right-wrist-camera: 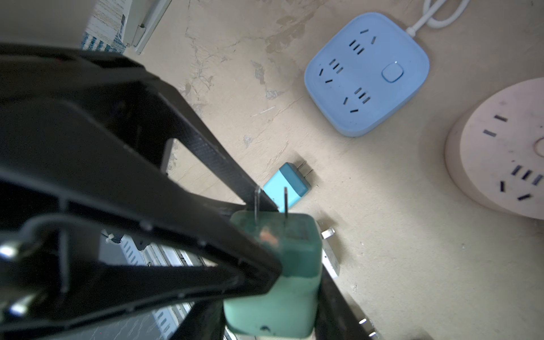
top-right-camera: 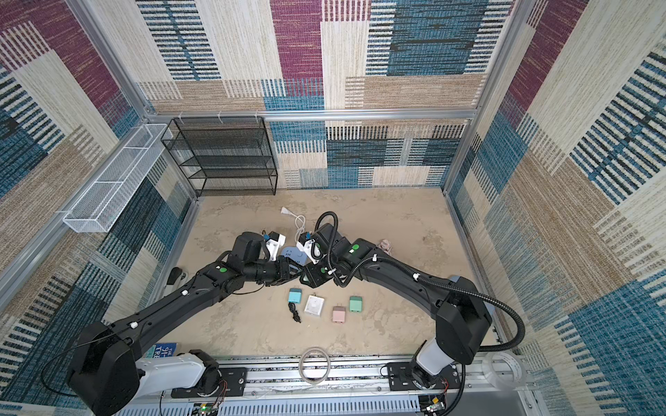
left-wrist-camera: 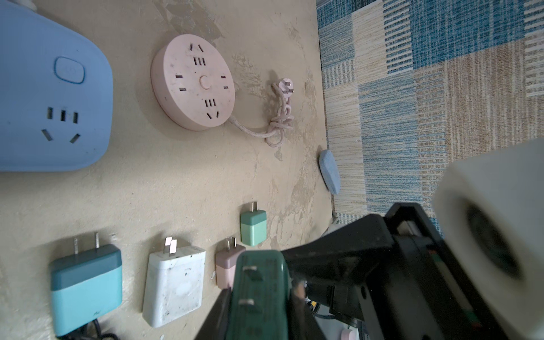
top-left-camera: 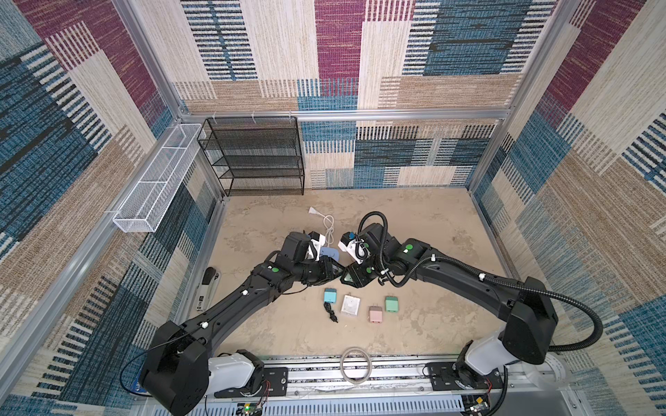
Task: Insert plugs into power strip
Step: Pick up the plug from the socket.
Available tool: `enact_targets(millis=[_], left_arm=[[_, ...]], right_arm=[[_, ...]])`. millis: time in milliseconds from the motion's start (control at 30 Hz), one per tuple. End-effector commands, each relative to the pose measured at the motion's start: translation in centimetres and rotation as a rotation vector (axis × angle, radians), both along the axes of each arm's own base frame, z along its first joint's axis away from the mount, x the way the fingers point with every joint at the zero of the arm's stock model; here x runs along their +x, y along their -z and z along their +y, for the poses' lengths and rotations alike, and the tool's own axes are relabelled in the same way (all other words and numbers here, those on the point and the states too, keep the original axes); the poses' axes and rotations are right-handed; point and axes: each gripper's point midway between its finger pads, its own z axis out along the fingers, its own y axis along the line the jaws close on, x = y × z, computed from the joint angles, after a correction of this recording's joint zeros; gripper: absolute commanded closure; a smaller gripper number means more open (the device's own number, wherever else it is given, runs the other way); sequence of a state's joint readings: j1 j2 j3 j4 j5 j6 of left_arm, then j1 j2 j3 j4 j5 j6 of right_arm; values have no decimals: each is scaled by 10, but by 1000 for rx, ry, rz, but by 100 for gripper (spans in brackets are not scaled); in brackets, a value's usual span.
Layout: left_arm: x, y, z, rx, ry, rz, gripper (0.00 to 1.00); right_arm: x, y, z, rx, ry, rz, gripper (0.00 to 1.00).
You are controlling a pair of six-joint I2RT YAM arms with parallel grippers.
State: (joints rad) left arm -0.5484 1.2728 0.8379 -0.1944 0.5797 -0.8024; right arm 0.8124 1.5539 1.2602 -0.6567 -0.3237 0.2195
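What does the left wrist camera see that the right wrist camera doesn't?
Left wrist only: the whole round pink power strip, its knotted pink cord, and a mint green plug adapter lying on the table. Right wrist only: the whole square blue power strip with its looping white cord. Both: part of each strip, the teal plug adapter, and a second mint green plug adapter, held in the air.

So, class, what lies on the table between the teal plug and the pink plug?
The white plug lies between the teal plug and the pink plug, touching neither; both top views and the left wrist view show it.
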Motion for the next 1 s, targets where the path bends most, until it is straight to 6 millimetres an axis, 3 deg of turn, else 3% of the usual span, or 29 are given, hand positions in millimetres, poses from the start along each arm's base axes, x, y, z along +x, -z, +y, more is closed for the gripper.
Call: enact_targets(millis=[0, 67, 100, 300, 367, 467, 567, 667, 833, 967], left_arm=[[-16, 3, -7, -32, 57, 67, 79], [-15, 4, -7, -37, 52, 68, 97], [-14, 6, -7, -38, 47, 73, 100], [-10, 10, -15, -87, 41, 96, 100], [-8, 12, -17, -95, 37, 102, 100], [-5, 14, -19, -112, 28, 114, 100], [-2, 12, -19, -119, 13, 115, 100], [2, 10, -18, -128, -12, 118, 100], [11, -6, -21, -240, -69, 158, 100], [19, -22, -23, -384, -140, 233, 100]], right_arm=[[27, -36, 28, 149, 14, -140, 100], [29, -36, 28, 151, 22, -146, 100], [30, -35, 28, 151, 26, -149, 100], [33, -31, 26, 143, 42, -158, 99], [34, -29, 26, 137, 47, -156, 89], [34, -25, 24, 126, 56, -150, 55], [34, -29, 20, 124, 69, -164, 37], [34, -36, 14, 126, 86, -188, 27], [37, -59, -3, 142, 146, -277, 23], [48, -103, -27, 239, 278, -462, 25]])
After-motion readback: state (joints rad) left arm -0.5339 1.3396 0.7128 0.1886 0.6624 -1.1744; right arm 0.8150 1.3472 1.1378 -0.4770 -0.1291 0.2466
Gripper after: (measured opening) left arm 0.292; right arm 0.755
